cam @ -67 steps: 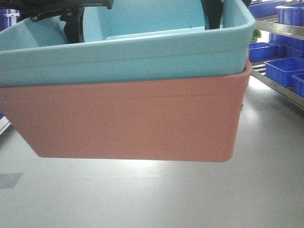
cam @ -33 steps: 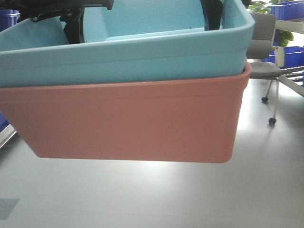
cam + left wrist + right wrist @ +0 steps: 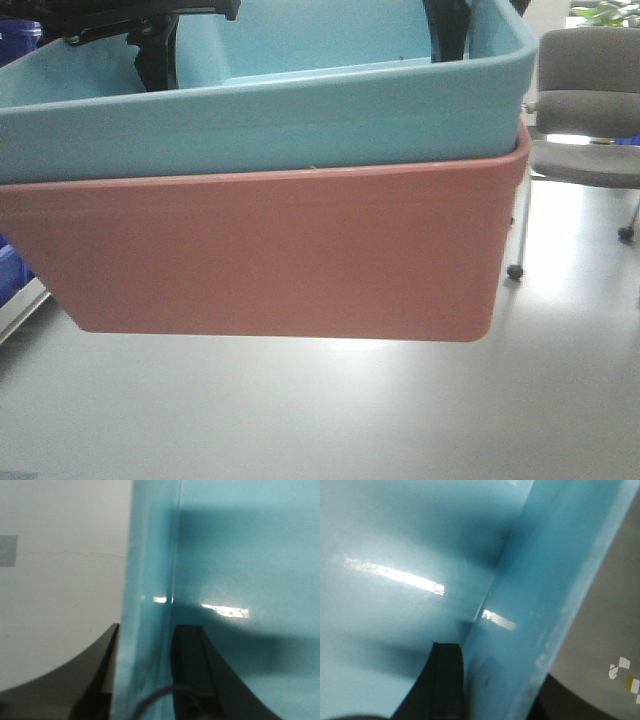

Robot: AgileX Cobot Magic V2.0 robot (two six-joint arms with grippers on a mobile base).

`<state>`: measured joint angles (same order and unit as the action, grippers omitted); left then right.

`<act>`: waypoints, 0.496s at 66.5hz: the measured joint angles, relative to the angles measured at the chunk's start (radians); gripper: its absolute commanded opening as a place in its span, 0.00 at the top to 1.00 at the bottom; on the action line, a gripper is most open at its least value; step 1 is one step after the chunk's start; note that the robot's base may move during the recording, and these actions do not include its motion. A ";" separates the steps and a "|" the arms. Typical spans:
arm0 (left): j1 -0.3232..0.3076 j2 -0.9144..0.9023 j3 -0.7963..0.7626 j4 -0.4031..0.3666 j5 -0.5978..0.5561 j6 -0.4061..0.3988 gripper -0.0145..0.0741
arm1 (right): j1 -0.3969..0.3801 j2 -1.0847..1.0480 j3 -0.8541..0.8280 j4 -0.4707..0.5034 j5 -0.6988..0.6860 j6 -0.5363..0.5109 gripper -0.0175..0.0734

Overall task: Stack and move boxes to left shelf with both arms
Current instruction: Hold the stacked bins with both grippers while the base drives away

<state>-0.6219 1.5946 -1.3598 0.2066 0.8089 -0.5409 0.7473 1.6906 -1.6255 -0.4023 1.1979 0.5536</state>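
The light blue box (image 3: 300, 110) sits nested inside the salmon pink box (image 3: 280, 250), and the stack hangs in the air close to the front camera. My left gripper (image 3: 155, 50) is shut on the blue box's left wall; in the left wrist view the left gripper (image 3: 145, 670) has one black finger (image 3: 192, 670) inside the light blue box (image 3: 240, 555) and one outside. My right gripper (image 3: 447, 25) is shut on the right wall; the right wrist view shows the right gripper (image 3: 500, 690) pinching the wall of the light blue box (image 3: 395, 540). The left shelf is partly in view at the left edge.
Below the stack lies a grey glossy floor (image 3: 300, 410). A grey office chair (image 3: 590, 100) on castors stands at the right. Dark blue bins (image 3: 15, 40) show at the left edge. Small tape marks (image 3: 622, 672) lie on the floor outside the box.
The stack stays fixed in the grippers while the background slides right: the rack with blue bins has left the view and the office chair has come in, larger now.
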 measured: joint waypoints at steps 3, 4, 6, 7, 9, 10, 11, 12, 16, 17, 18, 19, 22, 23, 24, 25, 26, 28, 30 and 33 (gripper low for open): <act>0.000 0.000 0.000 0.000 -0.002 0.000 0.85 | 0.000 0.000 0.000 0.000 0.000 0.000 0.75; 0.000 0.000 0.000 0.000 -0.004 0.000 0.85 | -0.001 0.000 0.000 0.000 0.000 0.000 0.75; 0.000 0.000 0.000 0.000 -0.005 0.000 0.85 | -0.001 0.000 0.000 -0.002 0.000 0.000 0.75; 0.000 0.000 0.000 0.000 -0.006 0.000 0.85 | -0.001 0.000 0.000 -0.002 0.000 0.000 0.75; 0.000 0.000 0.000 0.000 -0.006 0.000 0.85 | -0.001 0.000 0.000 -0.003 0.000 0.000 0.75; 0.000 0.000 0.000 0.000 -0.006 0.000 0.85 | -0.001 0.000 0.000 -0.003 0.000 0.000 0.75; 0.000 0.000 0.000 0.000 -0.008 0.000 0.85 | -0.001 0.000 0.000 -0.003 0.000 0.000 0.75; 0.000 0.000 0.000 0.000 -0.008 0.000 0.85 | -0.001 0.000 0.000 -0.003 0.000 0.000 0.75; 0.000 0.002 0.000 0.000 -0.009 0.000 0.85 | -0.001 0.000 0.000 -0.004 0.000 0.000 0.75; 0.000 0.002 0.000 0.000 -0.009 0.000 0.85 | -0.001 0.000 0.000 -0.004 0.000 0.000 0.75; 0.000 0.002 0.000 0.000 -0.009 0.000 0.85 | -0.001 0.000 0.000 -0.004 0.000 0.000 0.75; 0.000 0.002 0.000 0.000 -0.009 0.000 0.85 | -0.001 0.000 0.000 -0.004 0.000 0.000 0.75; 0.000 0.002 0.000 0.000 -0.010 0.000 0.85 | -0.002 0.000 0.000 -0.006 0.000 0.000 0.75; 0.000 0.002 0.000 0.000 -0.011 0.000 0.85 | -0.002 0.000 0.000 -0.006 0.000 0.000 0.75; 0.000 0.002 0.000 0.000 -0.011 0.000 0.85 | -0.002 0.000 0.000 -0.006 0.000 0.000 0.75; 0.000 0.002 0.000 0.000 -0.013 0.000 0.85 | -0.002 0.000 0.000 -0.006 0.000 0.000 0.75; 0.000 0.002 0.000 0.000 -0.013 0.000 0.85 | -0.002 0.000 0.000 -0.006 0.000 0.000 0.75; 0.000 0.002 0.000 0.000 -0.013 0.000 0.85 | -0.002 0.000 0.000 -0.006 0.000 0.000 0.75; 0.000 0.002 0.000 0.000 -0.013 0.000 0.85 | -0.002 0.000 0.000 -0.006 0.000 0.000 0.75; 0.000 0.002 0.000 0.000 -0.013 0.000 0.85 | -0.002 0.000 0.000 -0.006 0.000 0.000 0.75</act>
<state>-0.6219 1.5961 -1.3598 0.2066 0.7955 -0.5409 0.7453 1.6906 -1.6255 -0.4084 1.1979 0.5536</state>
